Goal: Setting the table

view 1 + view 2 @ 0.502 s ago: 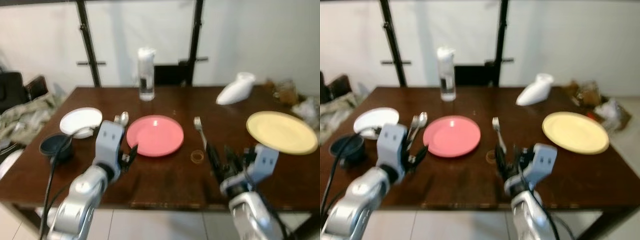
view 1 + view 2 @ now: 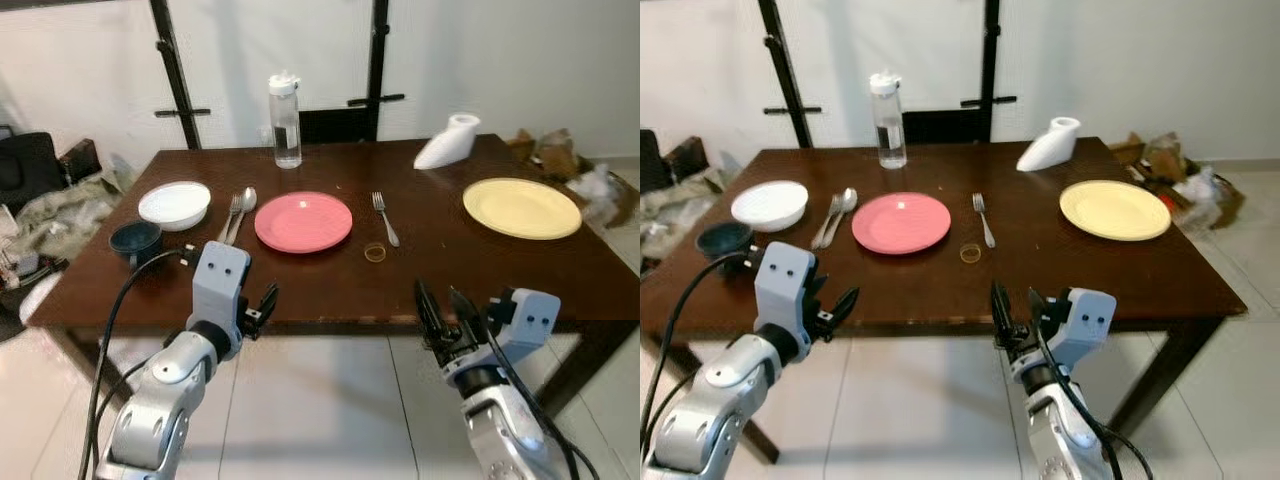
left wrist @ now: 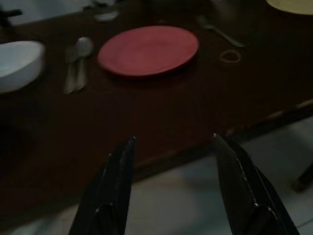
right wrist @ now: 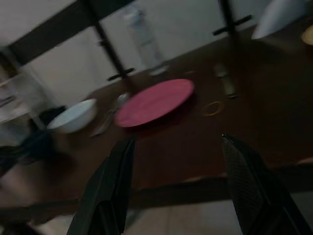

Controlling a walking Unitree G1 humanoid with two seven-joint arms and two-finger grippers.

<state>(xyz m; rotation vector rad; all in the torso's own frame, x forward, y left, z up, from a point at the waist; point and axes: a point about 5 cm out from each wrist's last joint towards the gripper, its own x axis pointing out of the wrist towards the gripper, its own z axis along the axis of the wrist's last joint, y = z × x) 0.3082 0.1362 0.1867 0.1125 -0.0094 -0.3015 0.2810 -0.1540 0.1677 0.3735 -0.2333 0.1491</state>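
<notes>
The right wrist view is blurred and dim; the left wrist view is dark, and the near part of the table reads there only as a dark mass. The table's near legs show below its edge in the head views.

The dark wooden table (image 2: pixel 330 290) stands against a white wall. A pink plate (image 2: pixel 303 221) lies near the middle. Just to its left lie a spoon (image 2: pixel 243 207) and what appears to be a fork beside it, the two too close to separate cleanly. A second fork (image 2: pixel 384 218) lies to the plate's right, apart from it, and a small ring (image 2: pixel 375 253) sits on the wood just in front of that fork. A white bowl (image 2: pixel 174 205) and a dark blue cup (image 2: pixel 135 241) occupy the left end; the cup is near the table's edge. A yellow plate (image 2: pixel 521 207) lies at the right end, well apart from the pink one. A clear water bottle (image 2: pixel 285 122) stands upright at the far edge, and a white object (image 2: pixel 447 144) lies tipped near the far right corner.

Both arms are held off the near edge, over pale tiled floor. The left gripper (image 3: pixel 173 188) has its fingers spread and holds nothing. The right gripper (image 4: pixel 178 183) likewise has its fingers parted and empty. Open floor runs along the whole near side.
</notes>
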